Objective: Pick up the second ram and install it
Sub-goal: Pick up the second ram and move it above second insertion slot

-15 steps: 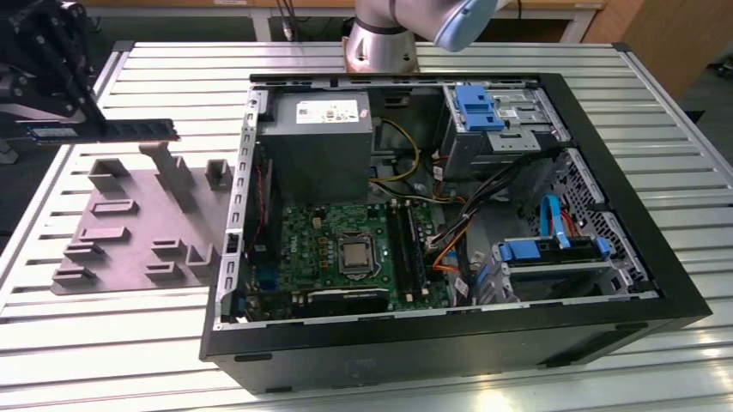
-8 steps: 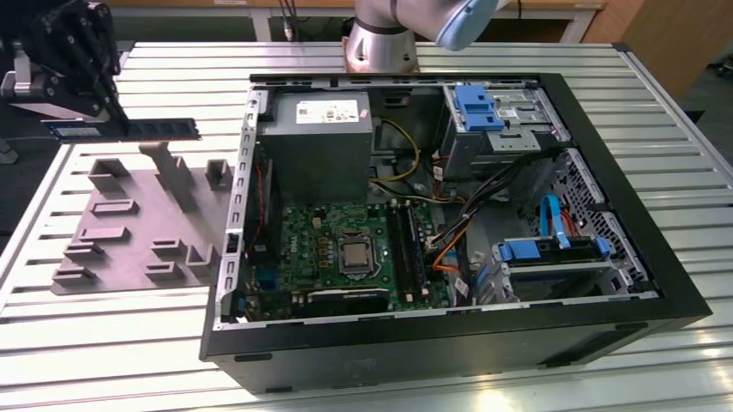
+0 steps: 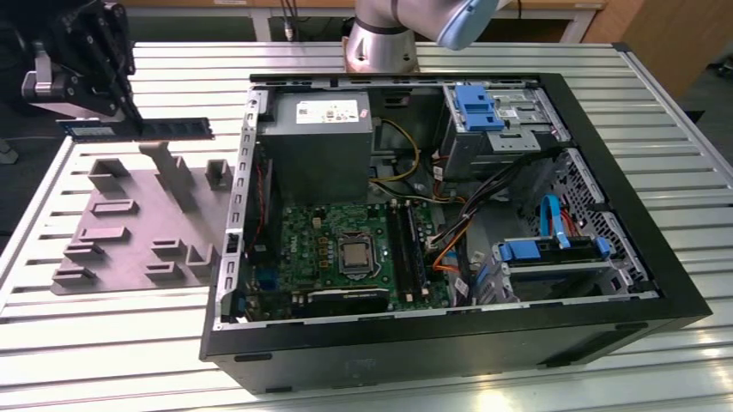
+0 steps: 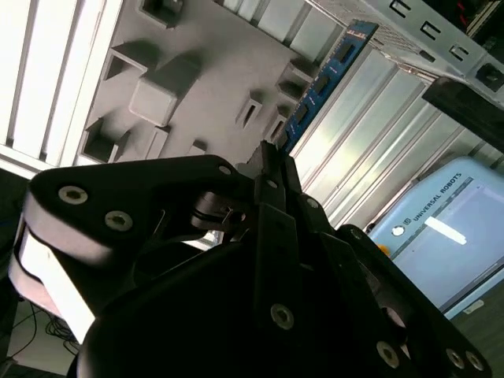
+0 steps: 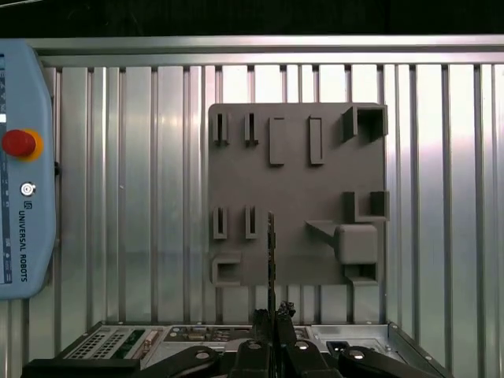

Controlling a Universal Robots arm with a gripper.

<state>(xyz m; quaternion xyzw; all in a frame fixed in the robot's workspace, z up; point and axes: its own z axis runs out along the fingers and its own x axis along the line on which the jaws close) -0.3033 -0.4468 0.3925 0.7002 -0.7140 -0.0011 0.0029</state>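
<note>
In the exterior view my gripper [image 3: 124,118] is high at the far left, above the grey holder plate [image 3: 126,227]. It is shut on the second ram [image 3: 154,129], a thin dark blue-green stick held level in the air, clear of the plate. The second wrist view shows the ram [image 4: 324,77] jutting out past the fingertips of my gripper [image 4: 272,161]. Edge-on in the first wrist view, the ram [image 5: 271,256] is a thin line rising from my gripper [image 5: 272,316] over the plate [image 5: 299,189]. The motherboard [image 3: 343,249] with its black memory slots [image 3: 408,245] lies inside the open case.
The open black computer case [image 3: 458,343] takes up the middle and the exterior view's right, with a power supply [image 3: 315,129], drive cages [image 3: 499,112] and loose cables [image 3: 458,240]. A teach pendant [image 5: 24,173] lies on the slatted table. The arm's base [image 3: 384,43] stands behind the case.
</note>
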